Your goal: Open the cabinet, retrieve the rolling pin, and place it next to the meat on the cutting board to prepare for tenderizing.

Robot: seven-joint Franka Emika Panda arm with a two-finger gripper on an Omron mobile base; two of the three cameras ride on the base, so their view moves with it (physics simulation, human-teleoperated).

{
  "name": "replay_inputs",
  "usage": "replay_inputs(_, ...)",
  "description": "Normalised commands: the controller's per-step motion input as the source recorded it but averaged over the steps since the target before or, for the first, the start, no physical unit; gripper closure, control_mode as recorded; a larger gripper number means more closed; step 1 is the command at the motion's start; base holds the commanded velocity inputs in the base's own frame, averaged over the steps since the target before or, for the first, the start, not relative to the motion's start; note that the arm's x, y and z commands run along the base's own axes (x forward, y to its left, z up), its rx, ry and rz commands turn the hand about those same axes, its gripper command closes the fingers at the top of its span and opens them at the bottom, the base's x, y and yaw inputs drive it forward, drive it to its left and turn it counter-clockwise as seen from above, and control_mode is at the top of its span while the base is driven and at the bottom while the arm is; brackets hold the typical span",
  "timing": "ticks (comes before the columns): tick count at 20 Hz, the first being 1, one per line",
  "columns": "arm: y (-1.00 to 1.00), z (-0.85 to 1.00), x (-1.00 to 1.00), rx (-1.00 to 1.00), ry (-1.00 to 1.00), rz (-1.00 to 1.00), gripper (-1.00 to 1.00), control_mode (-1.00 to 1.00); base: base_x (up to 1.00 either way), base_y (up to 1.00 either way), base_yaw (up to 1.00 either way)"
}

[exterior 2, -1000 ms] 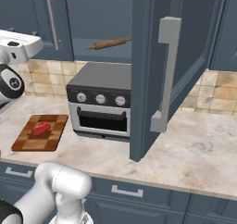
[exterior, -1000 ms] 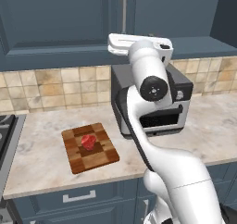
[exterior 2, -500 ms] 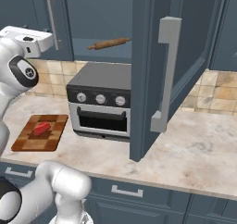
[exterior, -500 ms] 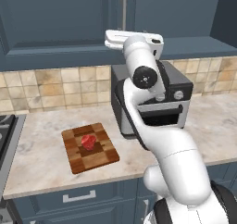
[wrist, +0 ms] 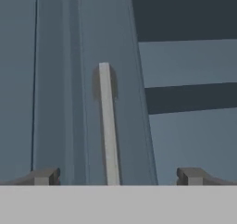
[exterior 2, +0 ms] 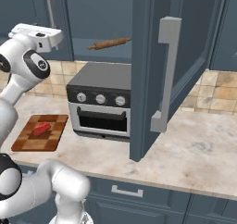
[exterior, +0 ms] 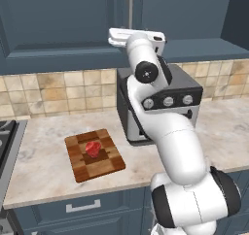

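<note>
The cabinet's right door [exterior 2: 148, 70] stands wide open, its silver handle [exterior 2: 164, 72] facing me. On the shelf inside lies the brown rolling pin [exterior 2: 109, 43], above the toaster oven. My gripper [wrist: 118, 176] is open, its fingertips [wrist: 44, 176] wide apart, and it points at the closed left door's handle [wrist: 107, 126] without touching it. The white hand [exterior: 138, 37] hovers high in front of that door [exterior: 58, 20]. The red meat [exterior: 93, 148] sits on the checkered cutting board [exterior: 95, 154] on the counter, left of the oven; from the right they are the meat [exterior 2: 42, 128] and the board [exterior 2: 28, 142].
A black toaster oven [exterior 2: 102, 100] stands on the marble counter [exterior 2: 203, 149] under the open cabinet. The open door juts out over the counter's right part. A stove edge [exterior: 6, 137] lies at the far left. Blue drawers [exterior: 82, 207] run below.
The hand has risen slightly and moved closer to the closed left door. The arm's upper links have swung more upright. Rolling pin, meat and board are unmoved.
</note>
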Motion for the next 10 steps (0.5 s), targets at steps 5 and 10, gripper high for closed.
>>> replay_inputs(5, 0.00, -0.02, 0.49, 0.00, 0.01, 0.00, -1.00, -1.00, 0.00, 0.00, 0.00)
replay_inputs(10, 0.02, -0.07, 0.51, 0.00, 0.02, 0.00, -1.00, -1.00, 0.00, 0.00, 0.00)
